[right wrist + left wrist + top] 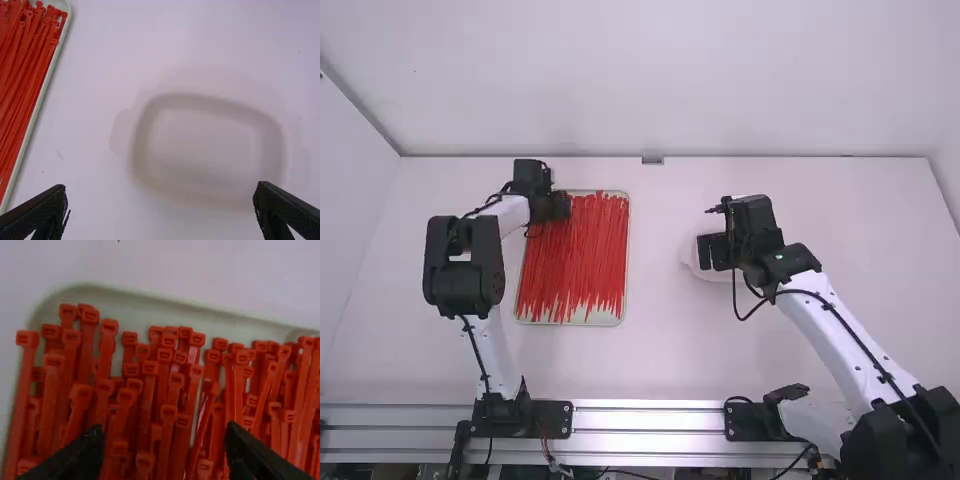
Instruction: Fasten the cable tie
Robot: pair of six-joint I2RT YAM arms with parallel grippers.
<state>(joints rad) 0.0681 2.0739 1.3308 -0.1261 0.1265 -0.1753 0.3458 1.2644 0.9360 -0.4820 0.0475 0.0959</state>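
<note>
White table [660, 340], and on it a tray [570, 322] heaped with red cable ties [575, 260]; left gripper [162, 432] hangs spread over the tray's far corner, right gripper [160, 190] spread over a white tub [205, 150] off the tray's right. Ties overlap, so I'd guess several may lift together

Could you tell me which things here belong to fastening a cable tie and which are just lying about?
For the job: red cable ties, their tray, open left gripper above them.
Lying about: shallow white tub beneath the open right gripper.
</note>
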